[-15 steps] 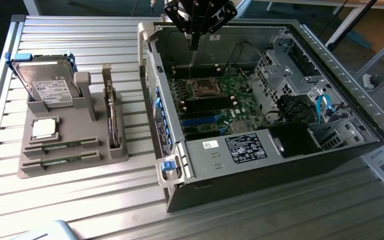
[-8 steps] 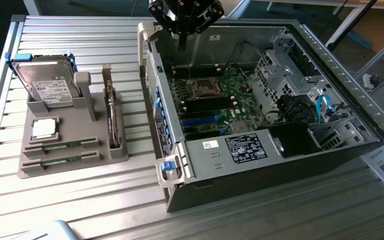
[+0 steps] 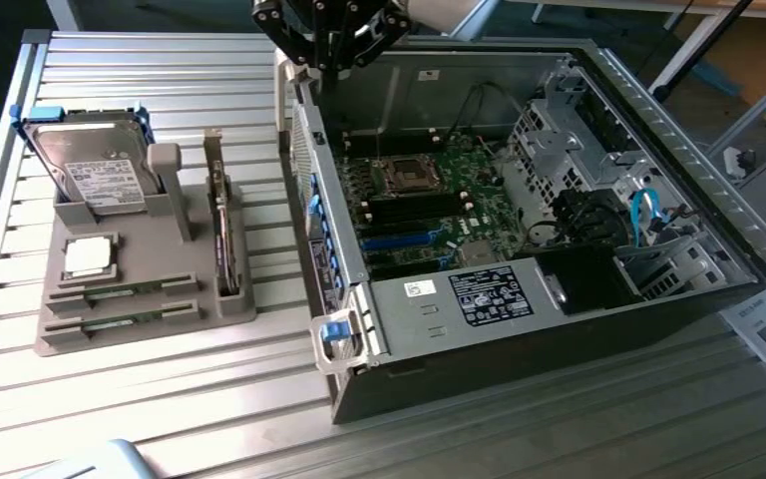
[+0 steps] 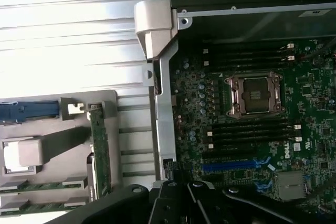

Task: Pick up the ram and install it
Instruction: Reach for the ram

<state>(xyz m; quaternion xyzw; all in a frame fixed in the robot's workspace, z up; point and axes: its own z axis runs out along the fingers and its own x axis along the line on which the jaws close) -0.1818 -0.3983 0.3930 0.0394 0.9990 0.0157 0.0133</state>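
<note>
1. Overhead, the arm hung at the top centre of the exterior view, its gripper (image 3: 334, 45) pointing down above the side wall of the open computer case (image 3: 306, 140).
2. Whether the gripper was open or closed could not be told.
3. The ram (image 3: 227, 239) stood on edge in the grey holder (image 3: 144, 339) at the exterior view's left, well apart from the gripper.
4. A hard drive (image 3: 97, 170) stood upright at the holder's upper end.
5. The green motherboard (image 3: 450, 180) lay inside the case.
</note>
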